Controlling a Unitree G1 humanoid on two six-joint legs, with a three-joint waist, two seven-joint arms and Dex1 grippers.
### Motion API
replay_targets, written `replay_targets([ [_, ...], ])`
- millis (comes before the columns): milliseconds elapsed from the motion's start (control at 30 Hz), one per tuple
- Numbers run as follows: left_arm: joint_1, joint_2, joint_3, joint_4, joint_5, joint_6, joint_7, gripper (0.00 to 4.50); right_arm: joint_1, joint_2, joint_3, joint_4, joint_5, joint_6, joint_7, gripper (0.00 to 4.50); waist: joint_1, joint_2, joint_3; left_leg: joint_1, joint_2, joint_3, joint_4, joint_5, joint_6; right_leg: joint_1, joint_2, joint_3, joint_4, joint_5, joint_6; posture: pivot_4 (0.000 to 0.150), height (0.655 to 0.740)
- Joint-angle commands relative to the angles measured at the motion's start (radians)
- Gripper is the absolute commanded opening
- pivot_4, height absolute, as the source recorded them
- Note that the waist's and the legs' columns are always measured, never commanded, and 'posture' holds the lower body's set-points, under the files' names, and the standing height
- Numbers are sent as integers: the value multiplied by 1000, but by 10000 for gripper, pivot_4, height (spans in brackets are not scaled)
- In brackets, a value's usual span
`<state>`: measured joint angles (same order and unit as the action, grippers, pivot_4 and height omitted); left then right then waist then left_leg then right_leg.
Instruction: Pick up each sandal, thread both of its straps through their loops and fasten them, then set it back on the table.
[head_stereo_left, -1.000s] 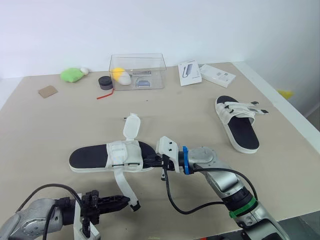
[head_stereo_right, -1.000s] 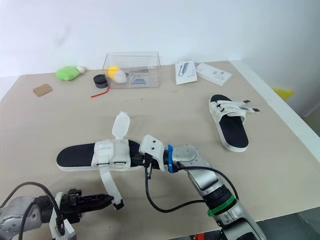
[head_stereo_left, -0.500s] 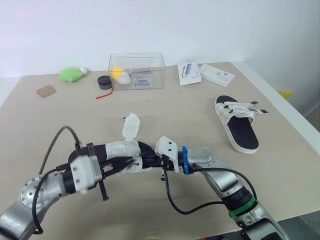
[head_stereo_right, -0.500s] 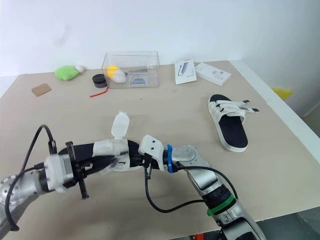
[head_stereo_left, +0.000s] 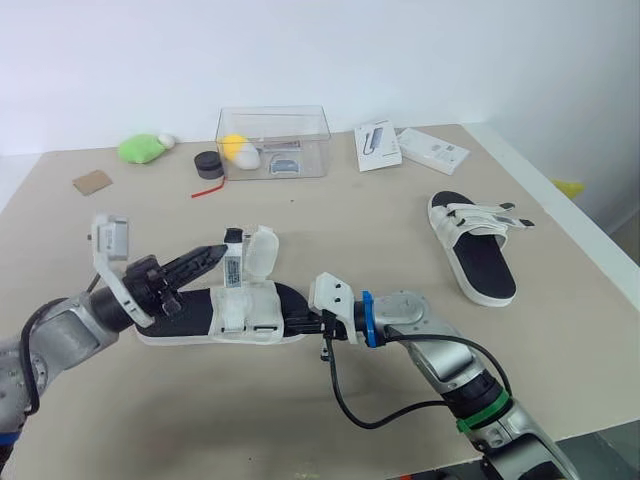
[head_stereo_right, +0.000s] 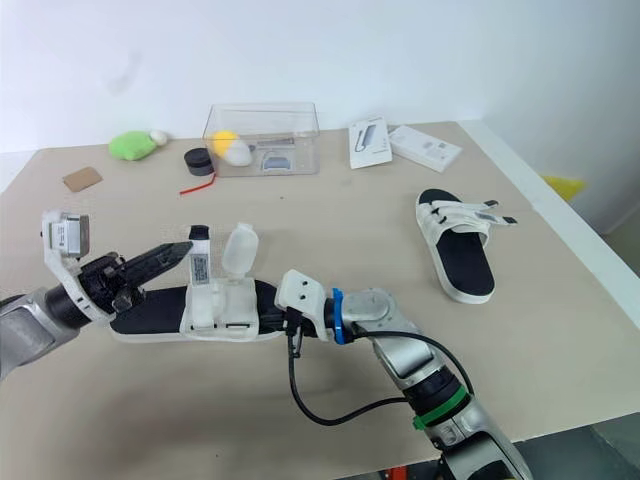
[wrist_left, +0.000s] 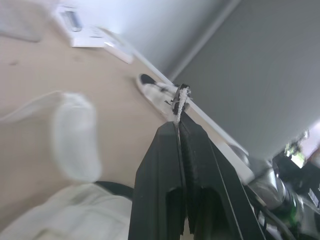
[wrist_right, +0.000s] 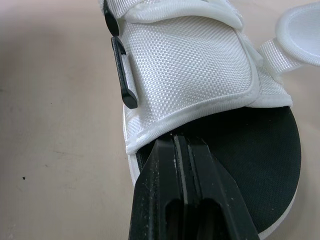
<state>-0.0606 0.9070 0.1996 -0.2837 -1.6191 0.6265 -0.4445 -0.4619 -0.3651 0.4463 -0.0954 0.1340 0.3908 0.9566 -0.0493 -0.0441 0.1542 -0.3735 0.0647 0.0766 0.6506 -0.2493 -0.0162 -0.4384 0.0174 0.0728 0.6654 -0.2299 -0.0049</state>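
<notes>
The near sandal, white with a black footbed, lies in the middle of the table with its toe toward my right. My left gripper is shut on the tip of one of its white straps and holds it upright above the sandal's upper; the strap's tip pokes out between the closed fingers. The other strap's rounded flap stands up behind. My right gripper is shut on the sandal's toe edge, beside the black loops. The second sandal lies at the right.
At the back stand a clear box with small items, a black round tin, a green lump, a cardboard scrap and two white packages. The table's right edge runs close to the second sandal.
My left gripper has swung from the table's front edge up and over to the sandal's left, carrying the strap from hanging forward to standing upright. The right gripper has stayed put.
</notes>
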Motion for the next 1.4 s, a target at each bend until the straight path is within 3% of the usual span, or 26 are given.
replay_targets([
  [33, -54, -32, 43, 68, -26, 78, 15, 884, 14, -15, 31, 27, -38, 31, -7, 0, 0, -1, 0, 0, 0, 0, 0, 0, 0, 0, 0, 0, 0, 0, 0, 1500, 7400],
  [267, -163, -99, 45, 205, 9, 198, 59, 884, 19, -15, 30, 18, -37, 36, -17, 0, 0, -2, -1, 0, 0, 0, 0, 0, 0, 0, 0, 0, 0, 0, 0, 1500, 7400],
  [567, -212, -177, 39, 280, 169, 266, 48, 884, 27, -15, 29, 3, -34, 42, -29, 0, 0, -3, -1, 0, 0, 0, 0, 0, -1, 0, 0, 1, 0, 1, 1, 1500, 7400],
  [1400, -151, -230, 59, 287, 470, 311, -65, 884, 23, -11, 26, 10, -30, 33, -30, 0, 0, -4, -2, 0, -1, -1, 0, 0, -1, 0, 0, 1, 0, 2, 2, 1500, 7400],
])
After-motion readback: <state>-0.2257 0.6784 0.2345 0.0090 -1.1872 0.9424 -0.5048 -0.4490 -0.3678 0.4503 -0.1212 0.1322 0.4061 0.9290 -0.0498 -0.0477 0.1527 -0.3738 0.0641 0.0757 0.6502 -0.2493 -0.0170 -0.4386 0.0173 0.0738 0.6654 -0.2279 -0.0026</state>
